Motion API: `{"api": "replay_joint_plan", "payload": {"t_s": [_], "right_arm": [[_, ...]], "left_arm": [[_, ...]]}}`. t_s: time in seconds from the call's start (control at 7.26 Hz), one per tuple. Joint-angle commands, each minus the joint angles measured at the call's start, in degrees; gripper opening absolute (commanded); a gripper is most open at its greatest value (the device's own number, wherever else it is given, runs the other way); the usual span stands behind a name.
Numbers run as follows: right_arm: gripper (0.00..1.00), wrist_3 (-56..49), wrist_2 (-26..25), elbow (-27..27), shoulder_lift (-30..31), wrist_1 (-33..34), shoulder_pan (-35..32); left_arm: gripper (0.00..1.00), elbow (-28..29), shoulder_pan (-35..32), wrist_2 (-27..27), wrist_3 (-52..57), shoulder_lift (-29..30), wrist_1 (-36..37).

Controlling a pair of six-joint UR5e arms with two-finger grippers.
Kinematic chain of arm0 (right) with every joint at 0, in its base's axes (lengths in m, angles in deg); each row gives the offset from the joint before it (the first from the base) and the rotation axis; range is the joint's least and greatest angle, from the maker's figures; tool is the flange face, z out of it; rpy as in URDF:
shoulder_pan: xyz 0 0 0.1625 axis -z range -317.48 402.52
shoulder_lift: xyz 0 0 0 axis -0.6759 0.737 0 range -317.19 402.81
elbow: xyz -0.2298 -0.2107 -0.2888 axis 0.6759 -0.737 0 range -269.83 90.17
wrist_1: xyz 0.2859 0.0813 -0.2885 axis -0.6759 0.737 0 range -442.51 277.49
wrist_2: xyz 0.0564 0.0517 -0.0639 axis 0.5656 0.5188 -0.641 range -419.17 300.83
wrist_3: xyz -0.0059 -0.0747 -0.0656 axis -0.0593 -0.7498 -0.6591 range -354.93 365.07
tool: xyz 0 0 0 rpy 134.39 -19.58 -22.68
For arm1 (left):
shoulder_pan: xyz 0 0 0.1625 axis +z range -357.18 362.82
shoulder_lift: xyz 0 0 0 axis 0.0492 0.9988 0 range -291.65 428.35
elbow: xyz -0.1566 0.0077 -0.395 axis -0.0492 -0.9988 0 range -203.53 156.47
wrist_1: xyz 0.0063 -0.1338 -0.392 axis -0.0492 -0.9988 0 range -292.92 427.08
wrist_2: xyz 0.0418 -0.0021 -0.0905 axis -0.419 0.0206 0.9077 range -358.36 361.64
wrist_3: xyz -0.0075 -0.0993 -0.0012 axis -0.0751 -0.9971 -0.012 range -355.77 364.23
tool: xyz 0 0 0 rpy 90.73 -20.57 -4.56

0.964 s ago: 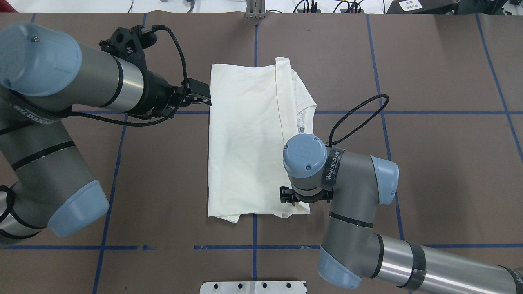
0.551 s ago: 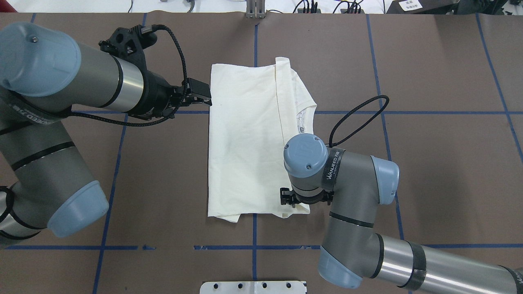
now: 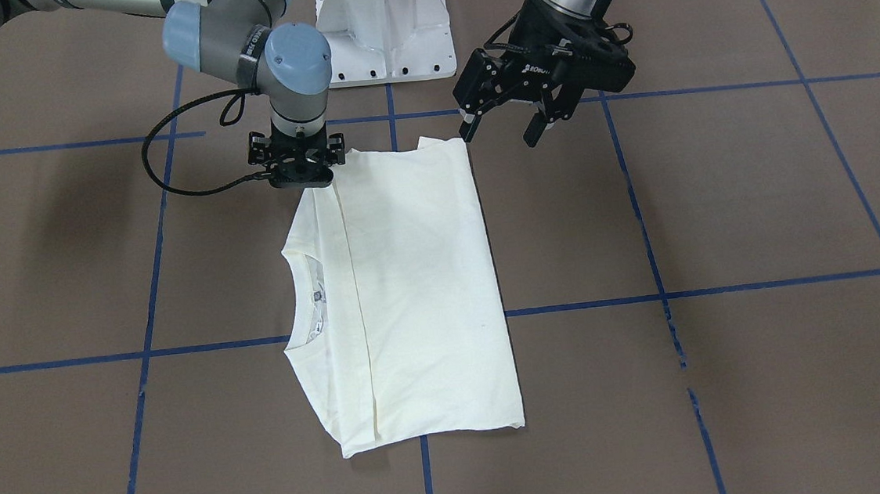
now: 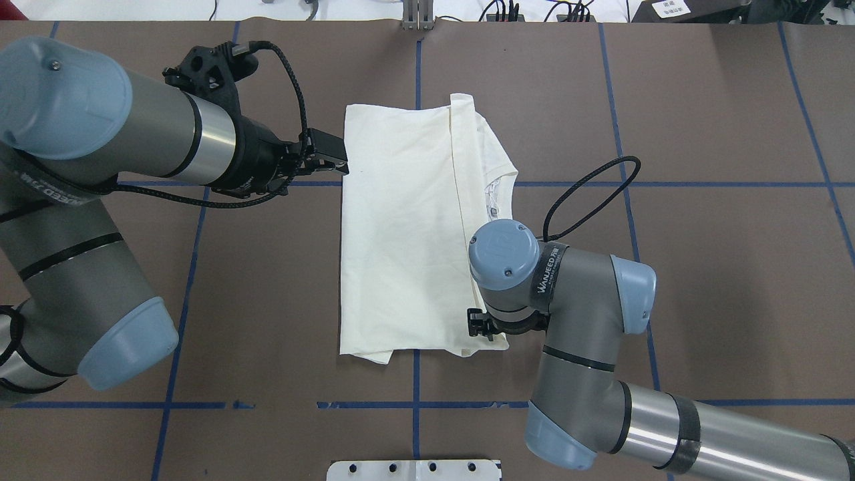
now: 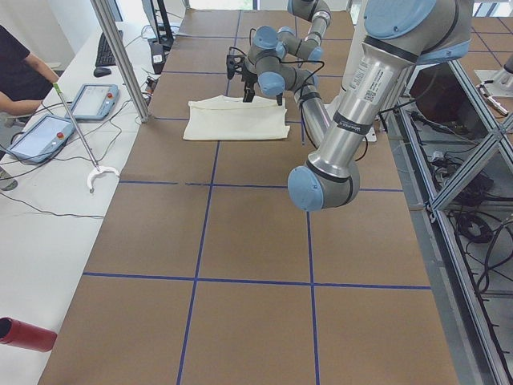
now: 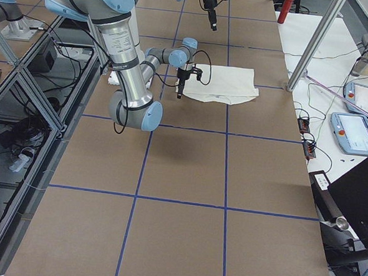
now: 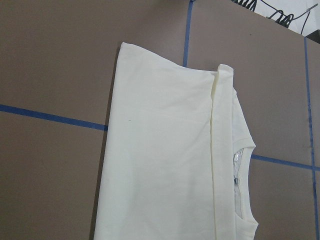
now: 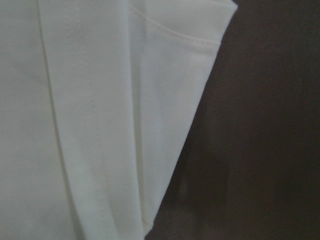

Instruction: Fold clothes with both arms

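The clothes are one cream-white shirt [image 4: 401, 227], folded lengthwise into a long strip and lying flat on the brown table [image 4: 701, 267]. The plain side faces up and the collar [image 3: 310, 292] shows at one long edge. My left gripper [image 3: 501, 131] hovers open just off the strip's corner nearest the robot, with nothing between its fingers. My right gripper [image 3: 299, 181] points straight down onto the opposite near corner of the shirt [image 3: 419, 280]. Its fingers are open. The right wrist view shows the shirt's folded layers close up, beside the bare table.
The white pedestal base [image 3: 383, 27] stands at the robot's edge of the table. Blue tape lines [image 4: 668, 184] grid the brown surface. In the exterior left view a person [image 5: 20, 72] sits at a side bench with tablets, behind a metal pole [image 5: 120, 60].
My right wrist has shifted slightly to the right over the shirt's corner. My left gripper has edged a little toward the shirt. The shirt has not moved.
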Motion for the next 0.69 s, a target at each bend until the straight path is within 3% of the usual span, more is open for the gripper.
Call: {"api": "replay_joint_plan", "payload": {"t_s": [0.0, 0.55], "right_arm": [[1.00, -2.07, -0.10, 0.59, 0.19, 3.09, -1.65], [1.00, -2.61, -1.60, 2.95, 3.89, 3.02, -3.05]], "left_arm": [[1.00, 0.10, 1.04, -0.07, -0.89, -0.02, -0.08], [1.00, 0.37, 1.76, -0.07, -1.51, -0.02, -1.40]]}}
